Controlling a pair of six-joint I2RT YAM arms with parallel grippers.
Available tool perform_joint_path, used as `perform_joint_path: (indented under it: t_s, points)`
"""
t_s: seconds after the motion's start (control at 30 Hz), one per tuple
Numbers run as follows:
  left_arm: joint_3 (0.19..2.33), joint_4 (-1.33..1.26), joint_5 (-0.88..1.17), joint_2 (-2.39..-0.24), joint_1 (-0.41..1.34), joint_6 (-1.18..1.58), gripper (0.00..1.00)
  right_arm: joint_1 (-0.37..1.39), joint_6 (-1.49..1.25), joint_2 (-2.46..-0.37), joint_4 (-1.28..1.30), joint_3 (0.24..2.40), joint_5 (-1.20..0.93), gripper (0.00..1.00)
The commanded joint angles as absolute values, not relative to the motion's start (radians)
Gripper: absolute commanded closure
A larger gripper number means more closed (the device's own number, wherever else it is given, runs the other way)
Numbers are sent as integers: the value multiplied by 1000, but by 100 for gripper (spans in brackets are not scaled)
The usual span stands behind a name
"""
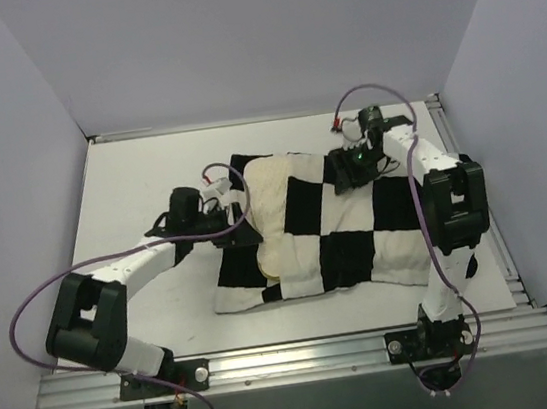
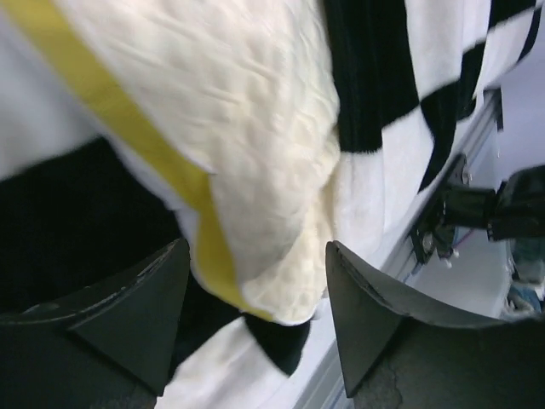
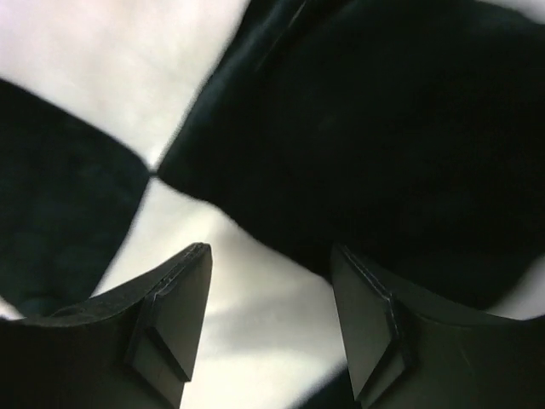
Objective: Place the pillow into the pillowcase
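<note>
The black-and-white checkered pillowcase (image 1: pixel 359 244) lies flat in the middle of the table. The cream pillow (image 1: pixel 273 199) sticks out of its left end, most of it covered by the case. My left gripper (image 1: pixel 242 231) sits at that left end, open. In the left wrist view the pillow's (image 2: pixel 255 111) yellow-edged corner hangs between the spread fingers (image 2: pixel 145 298) with a gap on each side, checkered pillowcase (image 2: pixel 375 77) around and under it. My right gripper (image 1: pixel 354 166) hovers open at the case's far edge, its jaws just over the pillowcase (image 3: pixel 409 128) fabric, gripping nothing.
The white table (image 1: pixel 149 180) is boxed in by pale walls on three sides. A metal rail (image 1: pixel 500 235) runs along the right edge and another along the front, where both arm bases are bolted. Purple cables loop off each arm.
</note>
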State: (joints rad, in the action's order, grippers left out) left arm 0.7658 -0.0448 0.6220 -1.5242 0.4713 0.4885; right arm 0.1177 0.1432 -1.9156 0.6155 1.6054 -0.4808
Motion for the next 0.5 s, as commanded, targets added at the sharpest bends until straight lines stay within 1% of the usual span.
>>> perform_joint_path:
  t_s: [0.0, 0.07, 0.1, 0.2, 0.23, 0.27, 0.3, 0.37, 0.4, 0.43, 0.47]
  points:
    - [851, 64, 689, -1431, 307, 353, 27, 192, 274, -1957, 684, 1447, -466, 42]
    - [917, 109, 655, -1463, 252, 293, 25, 245, 334, -1924, 664, 1323, -497, 41]
    - [993, 120, 612, -1486, 250, 270, 25, 265, 354, -1911, 664, 1296, -506, 41]
    - [1086, 124, 601, -1618, 252, 261, 22, 308, 393, -1884, 675, 1249, -532, 40]
    - [1135, 121, 612, -1691, 255, 276, 15, 313, 396, -1878, 681, 1256, -541, 40]
    - [1158, 114, 627, -1727, 264, 310, 13, 316, 399, -1872, 719, 1272, -549, 39]
    - [1179, 112, 646, -1761, 271, 324, 10, 313, 394, -1871, 750, 1343, -575, 39]
    - [1203, 74, 689, -1825, 284, 366, 9, 290, 371, -1873, 834, 1431, -606, 38]
    - [1203, 60, 705, -1841, 297, 383, 9, 276, 329, -1873, 853, 1519, -650, 37]
    - [1198, 16, 724, -1871, 304, 405, 11, 262, 298, -1873, 865, 1575, -673, 36]
    - [1200, 15, 754, -1885, 311, 417, 17, 252, 257, -1881, 864, 1627, -684, 35]
